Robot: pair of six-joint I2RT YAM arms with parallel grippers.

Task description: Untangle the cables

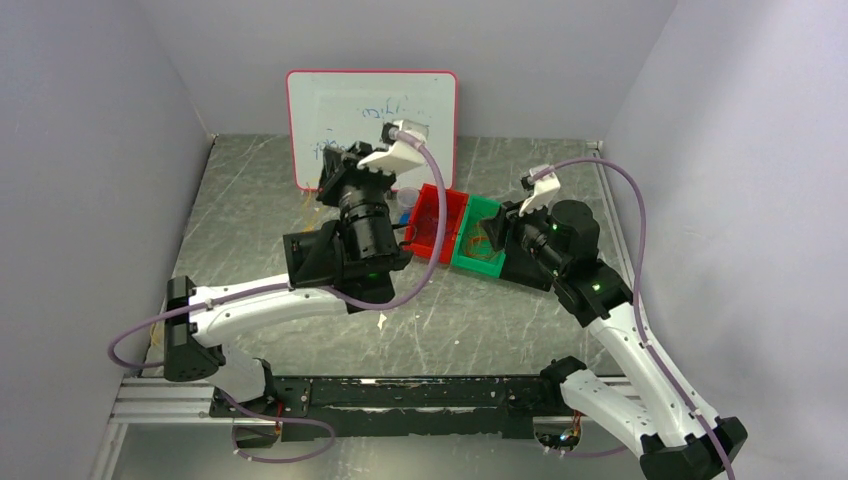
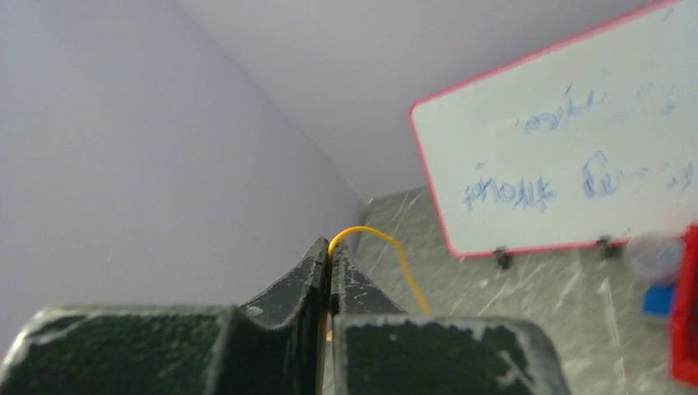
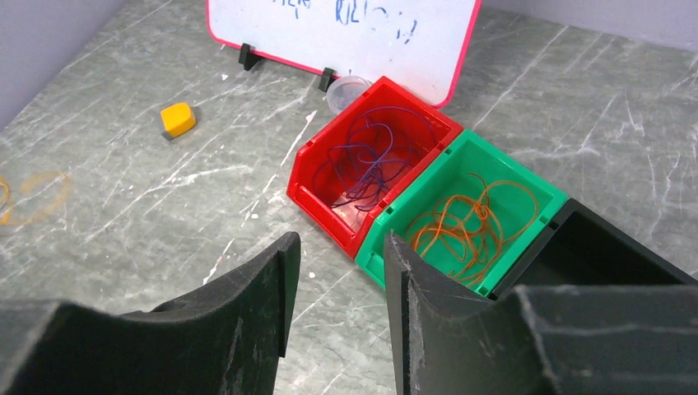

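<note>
You had one yellow cable (image 2: 366,233) pinched in your left claw (image 2: 330,257), off to the left of the red bin (image 3: 323,206) and raised above the table (image 3: 148,206). From the fingertips the strand rose a little, bent over in a narrow arch toward the red bin's side, and ran down toward the table until the claw's right finger hid it. Its long axis was close to upright, with both legs of the arch pointing down. The left claw was fully closed, its two fingers meeting on that strand and on nothing else.

Inside the red bin lay the dark purple cables (image 3: 374,156), a loose heap of loops with no single direction. The orange cables (image 3: 465,222) lay coiled in the same way in the green bin (image 3: 514,167), which touched the red bin's right wall. A black bin (image 3: 609,247) stood against the green one, on the side away from the red bin. The held yellow cable's hanging end swung in a faint loop (image 3: 37,197) above the table well left of the red bin, too blurred to say more.

Your right claw (image 3: 337,247) hovered by the green bin, its fingers parted with a clear gap and nothing between them.

Behind the red bin stood a whiteboard (image 3: 346,25), with a clear cup (image 3: 346,92) just beside the bin's far corner. A yellow block (image 3: 177,119) lay left of the red bin, well apart from it.
</note>
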